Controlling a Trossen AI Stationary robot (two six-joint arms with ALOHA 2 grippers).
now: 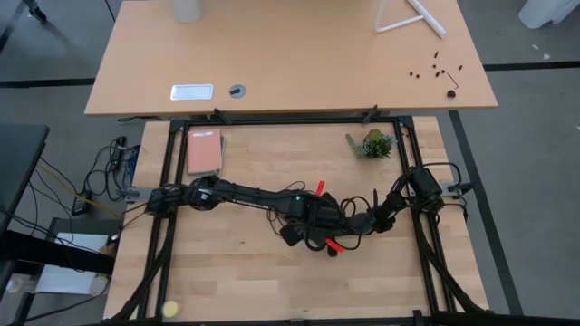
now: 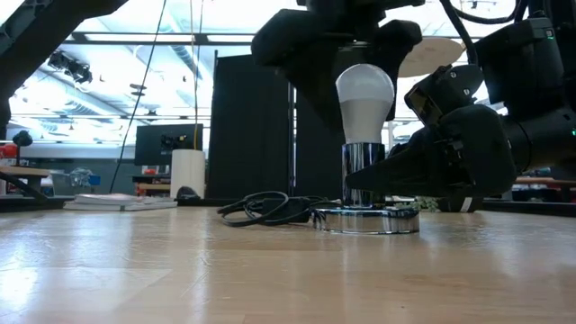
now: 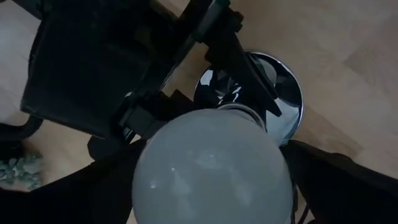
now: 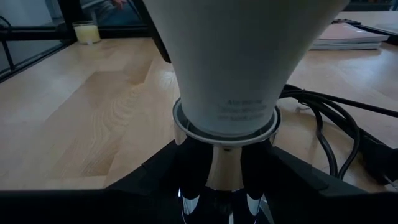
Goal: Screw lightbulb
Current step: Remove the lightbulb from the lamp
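The white lightbulb (image 2: pixel 364 94) stands upright with its base in the shiny neck (image 2: pixel 362 171) of the round socket disc (image 2: pixel 364 220), which rests flat on the table. My left gripper (image 2: pixel 360 49) hangs over the bulb, pointing steeply down. It is open, with its dark fingers (image 3: pixel 93 193) on either side of the bulb's dome (image 3: pixel 211 168); no touch shows. My right gripper (image 2: pixel 396 171) reaches in from the right and is shut on the socket's neck. In the high view both grippers (image 1: pixel 313 217) (image 1: pixel 358 224) cover the bulb. My right gripper pinches the socket's shiny upright neck (image 4: pixel 225 169) between its two fingers (image 4: pixel 161 180), just under the bulb's collar. The fingers come in nearly level from the table's right side. The socket stands upright with its disc on the table.
The socket's black cord (image 2: pixel 270 207) lies coiled on the table left of the disc. A pink book (image 1: pixel 205 151) lies at the far left, a small plant (image 1: pixel 372 143) at the far right, a yellow candle (image 1: pixel 170 309) at the near left. Bare wood stretches toward the near edge.
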